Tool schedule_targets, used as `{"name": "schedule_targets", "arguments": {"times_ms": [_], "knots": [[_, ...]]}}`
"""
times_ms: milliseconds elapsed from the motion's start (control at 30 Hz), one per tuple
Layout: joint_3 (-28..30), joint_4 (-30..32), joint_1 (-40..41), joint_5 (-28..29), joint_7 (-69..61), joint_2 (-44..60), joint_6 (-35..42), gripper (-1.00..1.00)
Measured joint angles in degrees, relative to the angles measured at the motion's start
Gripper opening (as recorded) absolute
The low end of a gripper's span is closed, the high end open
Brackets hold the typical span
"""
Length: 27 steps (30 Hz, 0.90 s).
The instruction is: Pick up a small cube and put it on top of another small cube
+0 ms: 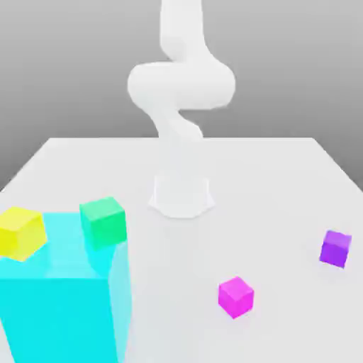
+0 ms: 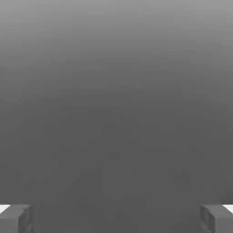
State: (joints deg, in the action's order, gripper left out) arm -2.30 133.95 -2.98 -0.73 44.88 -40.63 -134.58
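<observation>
Small cubes in all: four are seen
Violet cube (image 1: pixel 335 249): one is counted, on the table
Yellow cube (image 1: pixel 21 234): one is counted, on the block
Green cube (image 1: pixel 104 222): one is counted, on the block
Magenta-pink cube (image 1: pixel 236 297): one is counted, on the table
Big cyan block (image 1: pixel 64 319): one is counted, with two cubes borne on it
Table (image 1: pixel 269 177): one is seen, with two cubes and the block borne on it
Robot arm (image 1: pixel 181 85): one is counted
</observation>
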Motion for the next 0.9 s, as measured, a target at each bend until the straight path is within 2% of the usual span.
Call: {"name": "schedule_targets", "arguments": {"times_ms": [400,533,667,767,900], "knots": [[-13.95,10.51,-13.49,-1.05,-2.75,24.84,-13.61,0.0],[-19.05,13.97,-17.4,0.95,-1.98,33.25,-18.09,0.0],[-22.58,17.38,-23.29,5.61,0.7,42.07,-22.47,0.0],[-21.62,18.79,-27.29,11.24,4.43,48.78,-26.03,0.0],[-13.91,17.31,-33.55,20.27,11.14,57.22,-32.01,0.0]]}}
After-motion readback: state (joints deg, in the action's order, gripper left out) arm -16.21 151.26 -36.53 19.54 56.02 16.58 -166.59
